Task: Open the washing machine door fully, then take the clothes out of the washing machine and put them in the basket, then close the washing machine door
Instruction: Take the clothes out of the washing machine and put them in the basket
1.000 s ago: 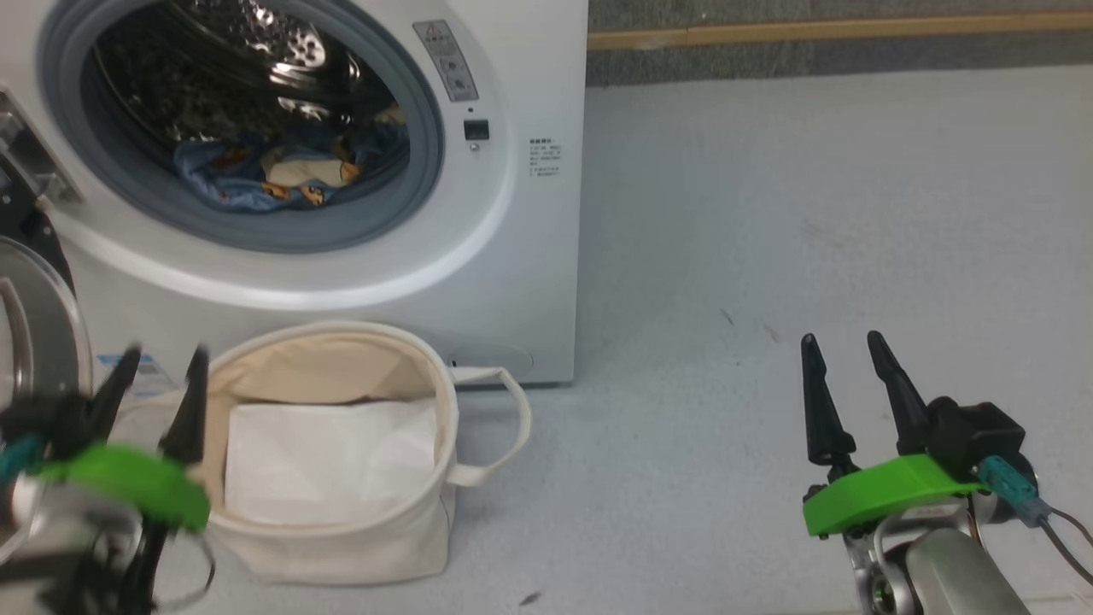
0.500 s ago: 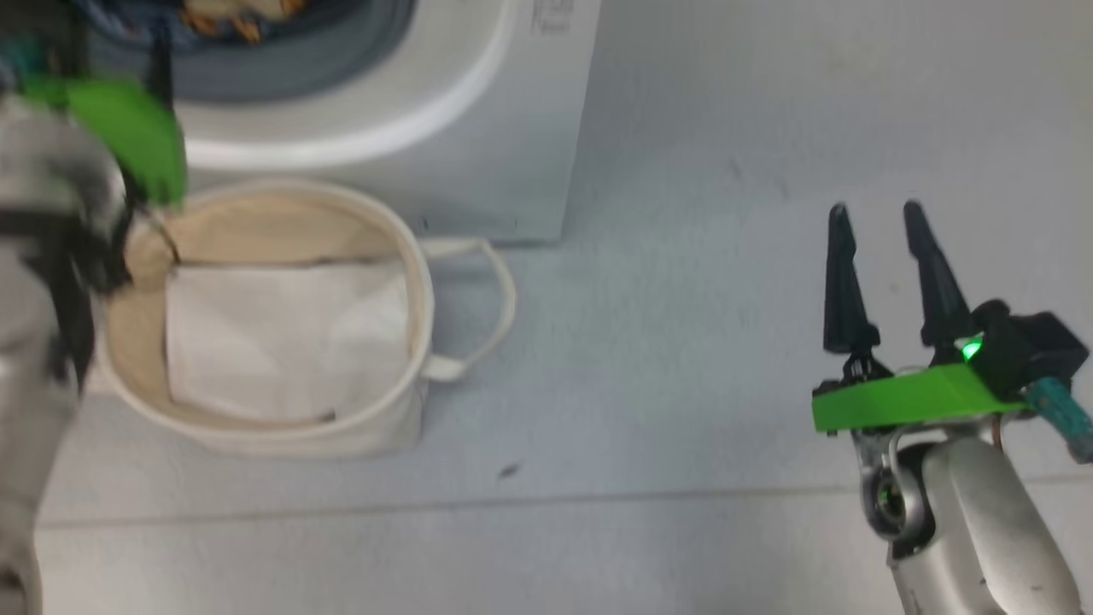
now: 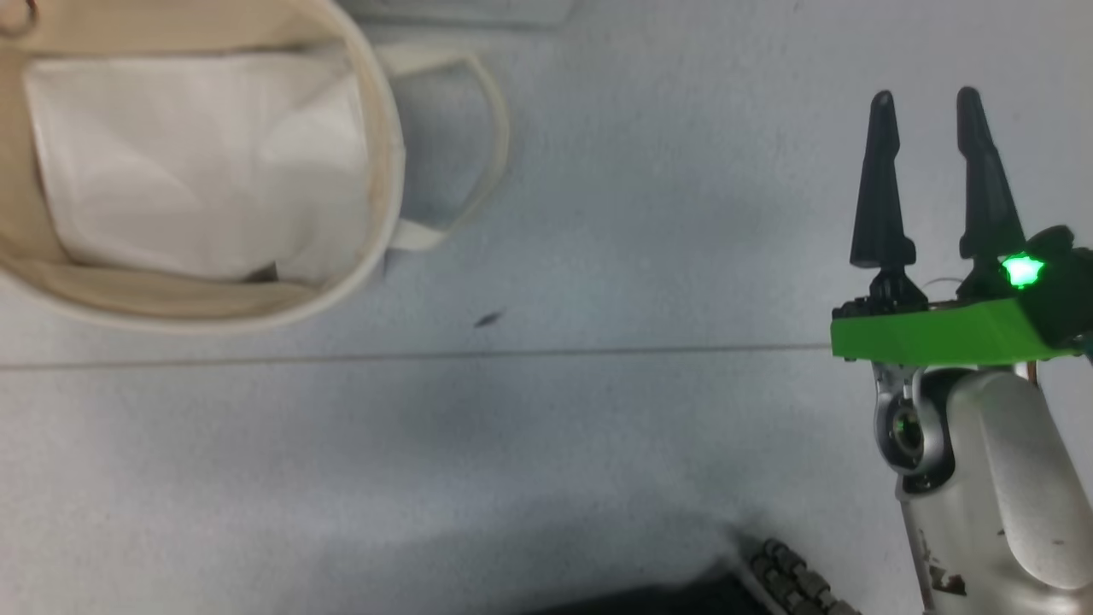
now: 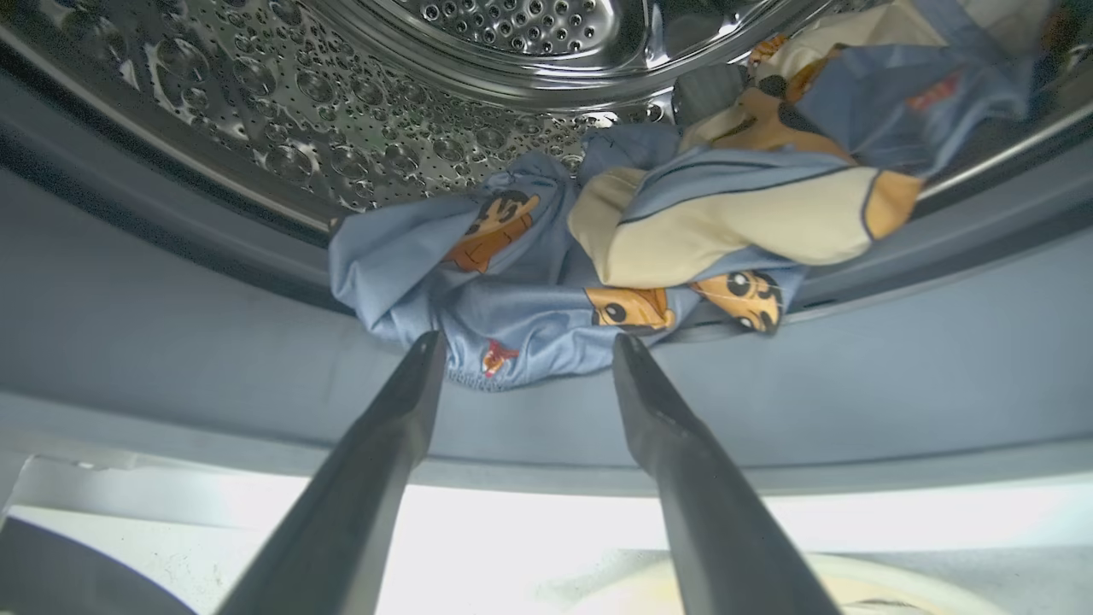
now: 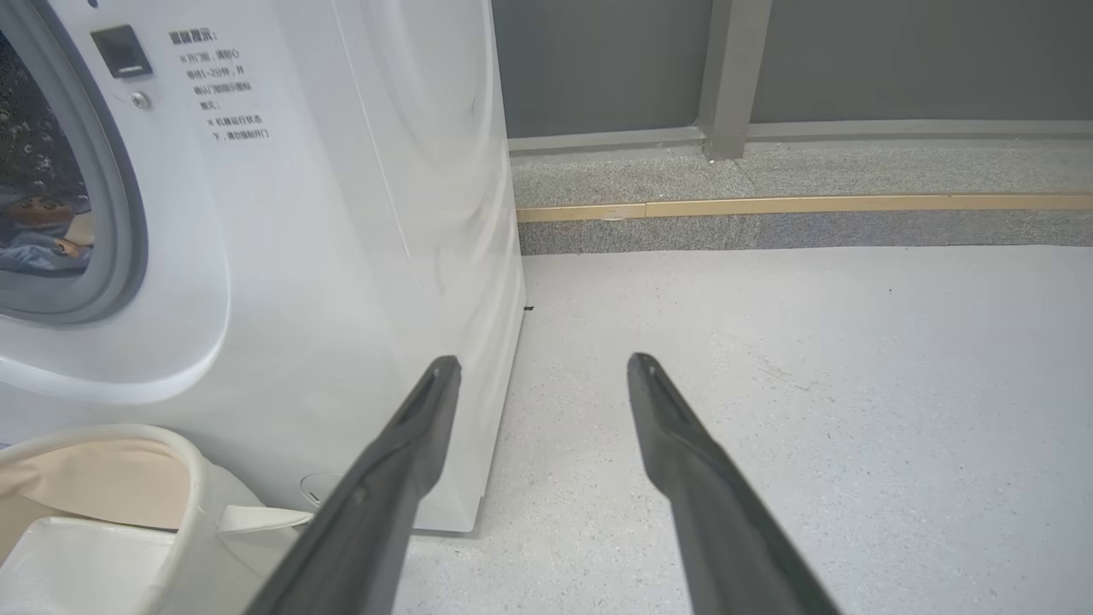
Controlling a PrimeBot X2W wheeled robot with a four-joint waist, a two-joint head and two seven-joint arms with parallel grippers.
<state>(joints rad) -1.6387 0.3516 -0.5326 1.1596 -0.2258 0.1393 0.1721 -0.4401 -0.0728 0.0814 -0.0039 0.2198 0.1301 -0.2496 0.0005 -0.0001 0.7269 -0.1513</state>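
Head view: the basket (image 3: 376, 171) sat well left of the right jaws, which were spread wide and empty. Left wrist view: the left jaws, likewise wide and empty, pointed at the clothes (image 4: 529, 290) on the lip of the drum (image 4: 341, 128). A shallow close could pinch the grey gasket (image 4: 171, 359) instead.

White pad (image 3: 188, 154), grey floor (image 3: 598, 444) w/ dark speck (image 3: 488, 319).

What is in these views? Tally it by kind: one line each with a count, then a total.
Garments: 2, the light blue garment and the cream garment
Basket: 1
White folded pad: 1
Washing machine: 1
Grippers: 2, left gripper and right gripper, both open
Total: 7
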